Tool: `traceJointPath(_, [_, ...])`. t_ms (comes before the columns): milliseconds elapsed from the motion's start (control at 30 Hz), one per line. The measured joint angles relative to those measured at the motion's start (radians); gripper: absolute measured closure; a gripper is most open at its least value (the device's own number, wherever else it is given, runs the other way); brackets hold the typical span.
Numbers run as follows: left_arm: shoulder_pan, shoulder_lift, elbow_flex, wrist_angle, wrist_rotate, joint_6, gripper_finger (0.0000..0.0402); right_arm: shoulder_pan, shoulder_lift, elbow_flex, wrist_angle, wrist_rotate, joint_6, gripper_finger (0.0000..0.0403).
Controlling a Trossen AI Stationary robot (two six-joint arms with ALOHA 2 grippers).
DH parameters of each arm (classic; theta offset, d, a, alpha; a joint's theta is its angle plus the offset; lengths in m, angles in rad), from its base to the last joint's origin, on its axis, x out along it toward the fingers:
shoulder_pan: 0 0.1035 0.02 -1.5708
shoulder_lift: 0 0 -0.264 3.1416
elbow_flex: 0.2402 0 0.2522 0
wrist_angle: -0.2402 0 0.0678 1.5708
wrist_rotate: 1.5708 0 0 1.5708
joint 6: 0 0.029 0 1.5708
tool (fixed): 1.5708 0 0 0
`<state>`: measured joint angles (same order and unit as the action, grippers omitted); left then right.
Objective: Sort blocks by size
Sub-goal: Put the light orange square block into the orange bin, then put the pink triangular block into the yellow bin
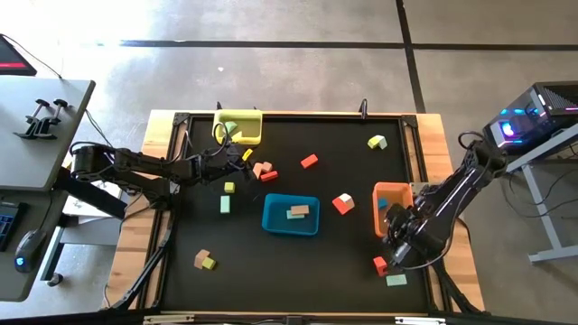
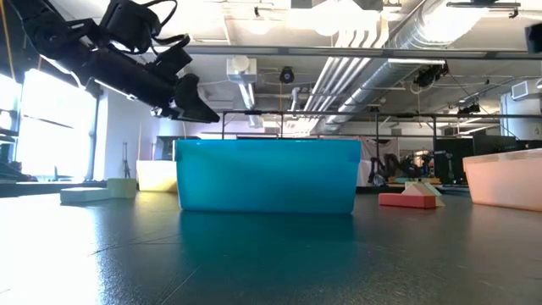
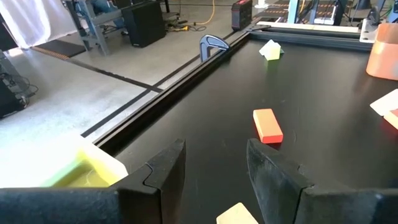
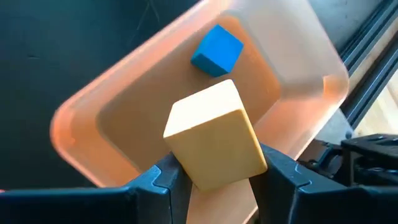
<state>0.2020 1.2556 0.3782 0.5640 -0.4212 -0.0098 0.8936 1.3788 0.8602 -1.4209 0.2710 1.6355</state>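
Observation:
In the right wrist view my right gripper (image 4: 214, 171) is shut on a tan block (image 4: 214, 134), held over the orange tray (image 4: 74, 124), where a blue cube (image 4: 216, 50) lies. From above, this gripper (image 1: 397, 230) hangs at the orange tray's (image 1: 390, 191) near end. My left gripper (image 3: 214, 155) stands open above the table beside the yellow tray (image 1: 239, 126), nothing between its fingertips. Loose blocks lie on the black mat: a red one (image 1: 309, 161), a lime and white pair (image 1: 377, 142) and a red and white pair (image 1: 343, 202). My right gripper pinches the tan block between its two fingers, on two opposite sides (image 4: 186, 171) of the end nearest the wrist. The fingers slant down from above. The block sticks out beyond the fingertips, lifted clear over the orange tray.
A blue tray (image 1: 291, 226) in the mat's middle holds a tan block (image 1: 298, 211). More blocks lie near the left gripper (image 1: 262, 170), (image 1: 229, 187), (image 1: 225, 205), at the near left (image 1: 204, 261), and at the near right (image 1: 380, 265), (image 1: 396, 280). A raised frame (image 1: 298, 116) borders the mat.

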Motion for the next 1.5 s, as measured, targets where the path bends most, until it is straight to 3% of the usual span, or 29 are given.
traceJointPath(200, [0.0, 0.0, 0.0, 0.001, 0.0, -0.005, 0.0245, 0.0, 0.0, -0.028, 0.017, -0.006, 0.057, 0.0253])
traceJointPath(533, [0.0, 0.0, 0.0, 0.002, 0.0, -0.006, 0.0245, 0.0, 0.0, -0.025, -0.034, -0.017, 0.068, 0.0175])
traceJointPath(833, [0.0, 0.0, 0.0, 0.005, 0.0, -0.008, 0.0245, 0.001, 0.0, -0.024, -0.009, 0.03, 0.061, 0.0169])
traceJointPath(1167, [0.0, 0.0, 0.0, 0.036, 0.01, -0.049, 0.0245, 0.001, 0.0, -0.023, 0.235, 0.311, -0.145, 0.0169])
traceJointPath(1367, [0.0, 0.0, 0.0, 0.118, 0.094, -0.083, 0.0245, 0.001, 0.0, -0.023, 0.45, 0.605, -0.295, 0.0169])
traceJointPath(1500, [-0.002, 0.0, 0.0, 0.145, 0.192, -0.16, 0.0245, 0.001, 0.0, -0.023, 0.653, 0.72, -0.483, 0.0169])
